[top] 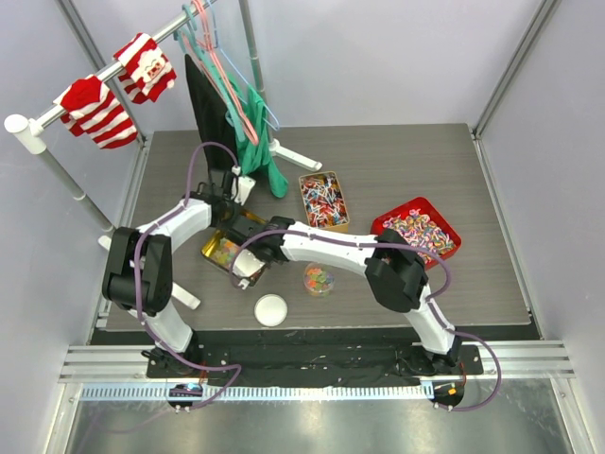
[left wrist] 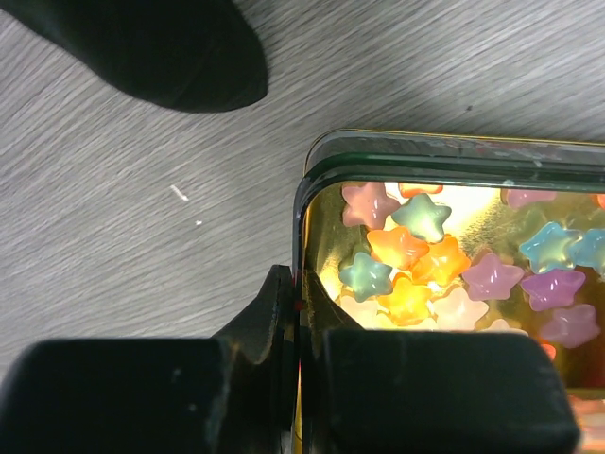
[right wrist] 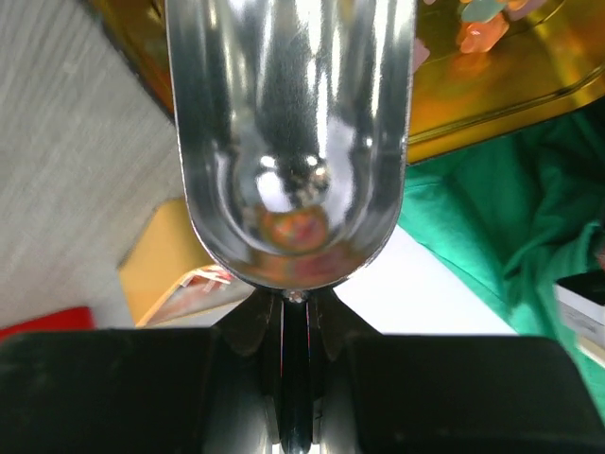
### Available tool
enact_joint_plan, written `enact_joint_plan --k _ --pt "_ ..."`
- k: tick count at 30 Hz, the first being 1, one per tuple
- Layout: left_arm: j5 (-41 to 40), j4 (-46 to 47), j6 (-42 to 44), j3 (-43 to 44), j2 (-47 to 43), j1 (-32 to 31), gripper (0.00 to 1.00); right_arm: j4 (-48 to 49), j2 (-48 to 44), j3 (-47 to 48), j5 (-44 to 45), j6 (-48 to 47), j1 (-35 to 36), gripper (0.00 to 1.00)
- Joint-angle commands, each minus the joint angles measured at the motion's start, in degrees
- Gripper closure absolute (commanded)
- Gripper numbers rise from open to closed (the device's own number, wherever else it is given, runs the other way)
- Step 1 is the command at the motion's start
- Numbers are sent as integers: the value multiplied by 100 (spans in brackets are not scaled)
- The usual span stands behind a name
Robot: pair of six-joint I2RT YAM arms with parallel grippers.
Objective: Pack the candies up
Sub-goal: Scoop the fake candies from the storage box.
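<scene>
A gold tin (left wrist: 454, 151) holds star-shaped gummy candies (left wrist: 416, 260) in orange, green, purple and pink. My left gripper (left wrist: 301, 284) is shut on the tin's left wall, one finger inside and one outside. In the top view the tin (top: 219, 253) lies at the table's left, between both arms. My right gripper (right wrist: 297, 307) is shut on the handle of a silver scoop (right wrist: 293, 113). The scoop's bowl is empty and hangs by the tin's gold edge (right wrist: 482, 95), with a few candies (right wrist: 477, 24) beyond. A small clear cup of candies (top: 319, 279) stands nearby.
A white lid (top: 270, 309) lies near the front edge. A box of wrapped lollipops (top: 322, 200) and a red tray of candies (top: 417, 230) sit to the right. A green garment (top: 255, 142) hangs on hangers behind, with striped clothes (top: 96, 112) on the rail.
</scene>
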Motion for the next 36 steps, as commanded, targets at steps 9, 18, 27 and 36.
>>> enact_joint_plan --k 9,18,27,36 --pt "-417 246 -331 321 -229 11 100 -766 841 962 -721 1898 334 99" --pt "-610 158 -463 374 -264 2 100 -1232 1561 1955 -905 3294 404 99" --pt "-593 88 -525 418 -264 11 100 -978 1984 2483 -1063 4402 483 99" --pt "-540 158 -525 366 -247 90 100 -854 1378 2325 -2557 5044 89 99"
